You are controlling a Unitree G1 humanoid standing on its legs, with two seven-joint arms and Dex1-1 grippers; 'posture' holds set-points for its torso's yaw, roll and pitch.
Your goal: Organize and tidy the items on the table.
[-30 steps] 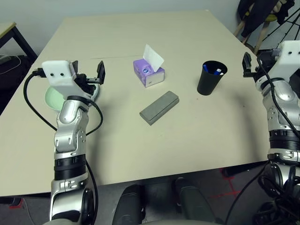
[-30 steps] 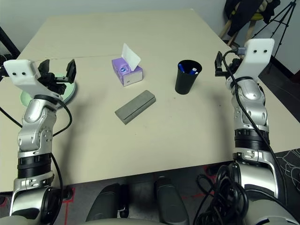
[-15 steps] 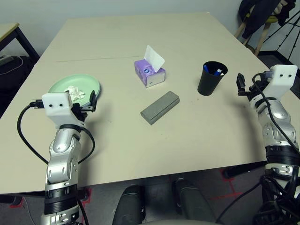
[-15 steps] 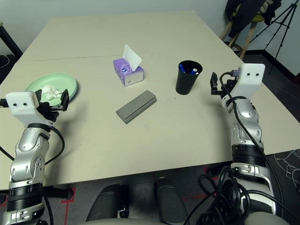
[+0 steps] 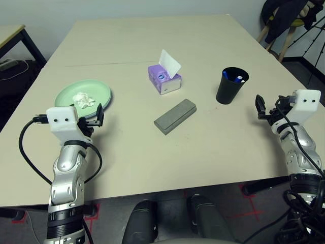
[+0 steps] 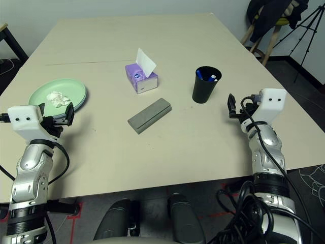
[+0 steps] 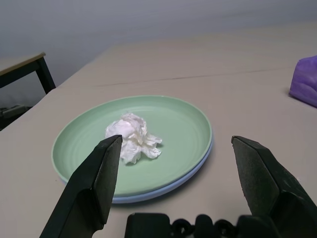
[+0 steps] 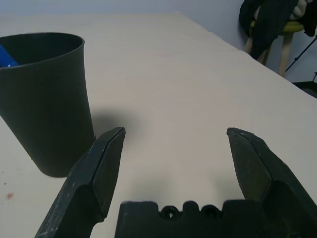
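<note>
Pincer on the robot's left arm, the left pincer (image 7: 177, 141), stands wide open with nothing between its fingers, just beside the near edge of a mint green plate (image 7: 185, 130). Pincer on the other side, the right pincer (image 8: 176, 131), is likewise wide open and empty, near a black cup (image 5: 230, 91).

The mint green plate lies on top of a pale blue plate (image 7: 148, 196), whose rim peeks out beneath it, and both sit at the left of the large beige desk (image 5: 147, 162). A crumpled white tissue wad (image 5: 83, 100) rests on the mint green plate, touching its surface.

Around the middle of the desk, a purple tissue box (image 5: 163, 81) has a white tissue (image 5: 169, 63) standing up out of its top. A grey glasses case (image 5: 175, 116) lies closed and slantwise, nearer the robot than the tissue box and apart from it. To the right of these two, the black cup stands upright with blue-tipped pens (image 6: 212, 78) inside it.

Beyond the desk's far right side, dark clothing (image 5: 287, 18) hangs over a stool (image 5: 289, 38) with wooden legs.
</note>
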